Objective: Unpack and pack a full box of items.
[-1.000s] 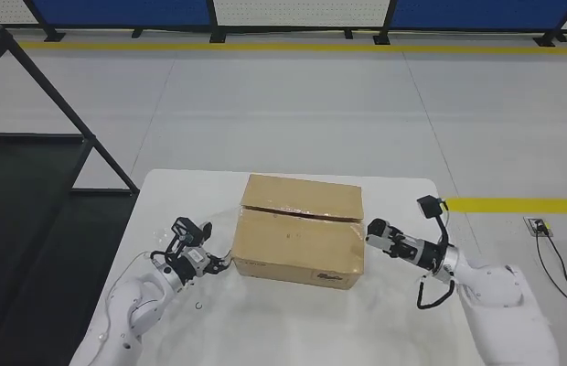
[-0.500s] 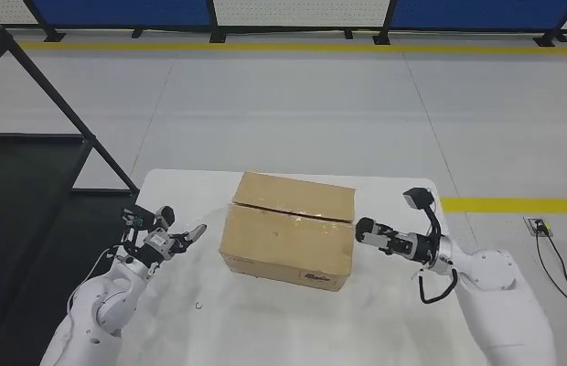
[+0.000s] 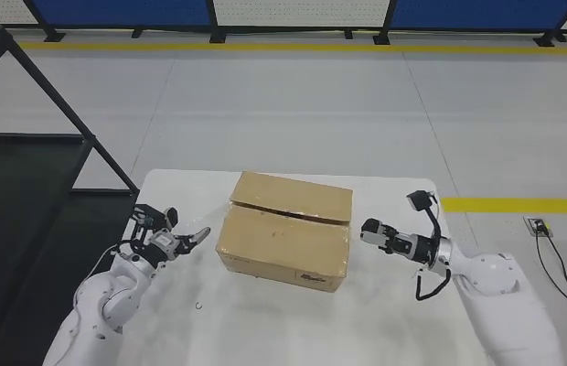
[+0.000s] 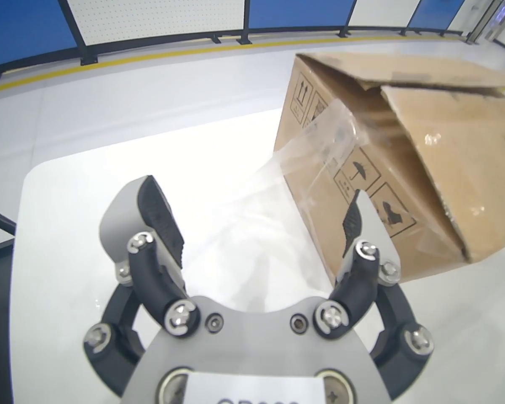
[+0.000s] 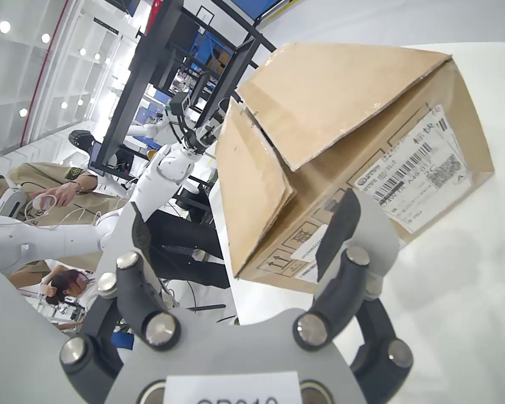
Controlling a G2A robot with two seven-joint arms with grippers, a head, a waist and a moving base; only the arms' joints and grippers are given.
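A brown cardboard box (image 3: 285, 231) lies in the middle of the white table (image 3: 265, 320). Its top flaps are folded down, with the seam between them split. My left gripper (image 3: 196, 237) is open, a short way off the box's left end. In the left wrist view the left gripper (image 4: 256, 212) holds nothing, and a strip of clear tape (image 4: 328, 136) hangs loose from the box (image 4: 404, 149). My right gripper (image 3: 367, 228) is open just off the box's right end. The right gripper (image 5: 239, 229) faces the end of the box (image 5: 340, 107) that carries a white label (image 5: 412, 170).
A small ring-shaped bit (image 3: 199, 305) lies on the table in front of the left arm. A black metal frame (image 3: 46, 101) stands off the table's left side. The table's front half is bare.
The box has slid a little to the left. My left gripper has drawn back from the box's left end. My right gripper followed the box leftward, then eased back slightly.
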